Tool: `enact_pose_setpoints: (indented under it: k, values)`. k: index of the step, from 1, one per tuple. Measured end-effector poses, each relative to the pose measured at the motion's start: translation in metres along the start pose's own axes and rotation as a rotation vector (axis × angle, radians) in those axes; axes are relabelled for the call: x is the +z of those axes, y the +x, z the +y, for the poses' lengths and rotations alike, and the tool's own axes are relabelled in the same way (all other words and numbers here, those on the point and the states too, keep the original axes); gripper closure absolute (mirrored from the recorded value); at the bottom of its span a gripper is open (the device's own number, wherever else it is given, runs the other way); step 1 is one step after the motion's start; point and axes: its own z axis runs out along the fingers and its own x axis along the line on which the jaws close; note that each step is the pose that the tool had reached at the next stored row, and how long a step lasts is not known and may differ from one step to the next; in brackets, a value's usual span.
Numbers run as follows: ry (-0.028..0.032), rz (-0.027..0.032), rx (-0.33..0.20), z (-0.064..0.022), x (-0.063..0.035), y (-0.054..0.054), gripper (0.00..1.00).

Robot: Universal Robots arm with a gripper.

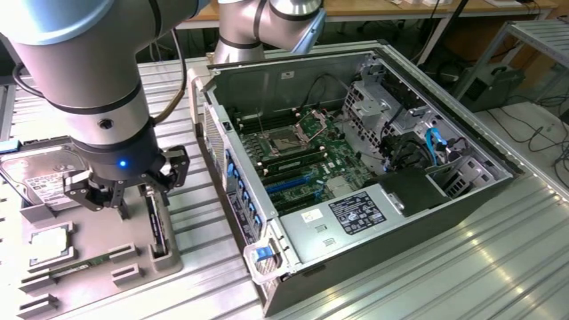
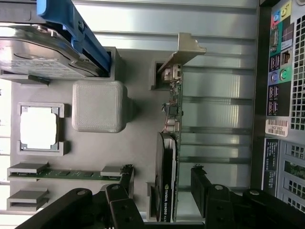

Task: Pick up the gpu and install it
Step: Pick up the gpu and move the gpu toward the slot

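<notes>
Gpu: stands on edge in its slot of the grey parts tray on the worktop, beside the open computer case. Gripper: spread wide, one finger either side of the card, neither touching it.

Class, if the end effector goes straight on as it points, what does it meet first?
Likely the gpu, standing on edge between the end effector's open fingers, then the grey tray; depth is unclear.
</notes>
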Motion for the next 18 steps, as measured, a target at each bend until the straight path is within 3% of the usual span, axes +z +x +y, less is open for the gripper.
enact_pose_setpoints:
  k: [2, 6, 18]
  values:
    - [-0.0002, 0.0038, 0.000, -0.0001, 0.0010, 0.000, 0.40]
    - [-0.0007, 0.0178, 0.002, -0.0002, 0.0040, -0.002, 0.40]
    - [-0.0007, 0.0180, 0.005, -0.0008, 0.0166, -0.003, 0.40]
